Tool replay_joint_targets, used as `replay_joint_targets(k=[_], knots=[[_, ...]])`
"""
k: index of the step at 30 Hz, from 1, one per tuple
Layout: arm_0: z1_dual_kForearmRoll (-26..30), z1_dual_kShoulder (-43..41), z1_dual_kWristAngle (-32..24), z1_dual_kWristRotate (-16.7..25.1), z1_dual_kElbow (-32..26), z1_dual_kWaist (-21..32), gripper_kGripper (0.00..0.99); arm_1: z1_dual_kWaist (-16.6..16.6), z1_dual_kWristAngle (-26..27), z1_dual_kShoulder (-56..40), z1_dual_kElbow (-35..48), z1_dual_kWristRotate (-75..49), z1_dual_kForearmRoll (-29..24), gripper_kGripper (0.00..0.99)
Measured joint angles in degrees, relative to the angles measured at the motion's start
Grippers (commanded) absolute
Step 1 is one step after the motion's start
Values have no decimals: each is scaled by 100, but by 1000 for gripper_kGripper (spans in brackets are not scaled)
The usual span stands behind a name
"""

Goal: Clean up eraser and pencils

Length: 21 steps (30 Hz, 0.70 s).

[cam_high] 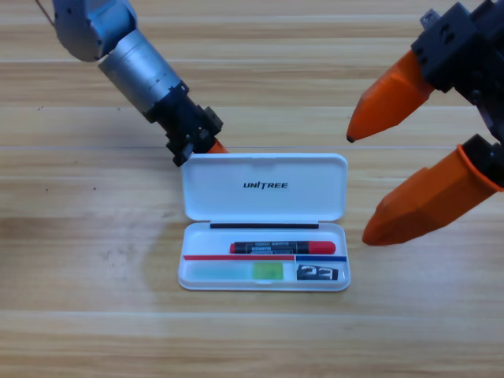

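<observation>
Overhead view of a wooden table (79, 315) of pale planks whose grain runs left to right, with seams crossing the picture as horizontal lines; nothing of the room beyond the tabletop shows. At centre lies a white case (265, 186), hinged open, its lid lying flat toward the top edge and printed with the word UNITREE, its tray toward the bottom edge. The tray holds all the task's things. The red pencil (283, 247), bearing a black printed label, lies lengthwise in the upper compartment. In the lower compartment, the pale pencil with the green end (240, 272) lies at left, and the eraser (318, 273), a dark block with white markings facing up, lies at right, just beside the green end. The left arm enters from the upper left corner; the left gripper (206, 145) points down at the lid's upper left corner, where only a tip of orange shows beside the lid's edge, and whether its jaws are parted cannot be told. The right gripper (358, 189) shows large at the right edge, partly cut off, its two orange jaws spread wide apart and holding nothing, their tips just beside the right side of the case.
</observation>
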Motion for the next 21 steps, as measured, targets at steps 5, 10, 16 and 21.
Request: replay_joint_targets(k=[5,10,16,21], knots=[[155,-183,0,-2,-1,-113,0,0,0,-8,34,16,0,990],[191,-436,21,-2,59,-199,0,0,0,-11,92,28,-3,990],[191,-724,138,-2,298,-356,0,0,0,-15,165,28,-23,990],[190,-819,265,-2,572,-481,0,0,0,-16,221,28,-37,990]])
